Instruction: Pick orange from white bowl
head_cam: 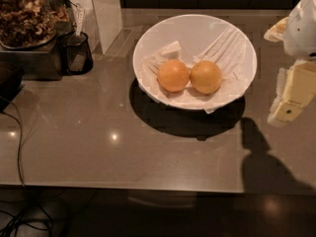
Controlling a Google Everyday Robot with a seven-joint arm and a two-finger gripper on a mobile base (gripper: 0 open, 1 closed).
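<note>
Nearest, at left: dark cable (19, 147) trailing over the edge of the tabletop (98, 152). At near right: arm shadow (261, 167) cast on the brown, glossy surface.

At right edge, mid-depth: end effector (290, 102), cream-yellow, held above the tabletop beside the bowl (192, 31), apart from its rim and touching no object. Opening state: fully open.

At centre: bowl, white, wide and round, resting on the tabletop and casting a dark shadow toward the near side. Lined with crumpled white napkins (224, 46).

Inside, toward the near wall: orange (206, 76), the paler and yellower of the two, on the right, lying on the napkins. Just to its left, touching or almost touching: second fruit (173, 75), deeper orange.

Farther back, at left: black mesh cup (76, 53) on the tabletop. Beside it, at the far left corner: glass jar (24, 14) filled with brown dried pieces. Behind the cup: upright white panel (106, 14).
</note>
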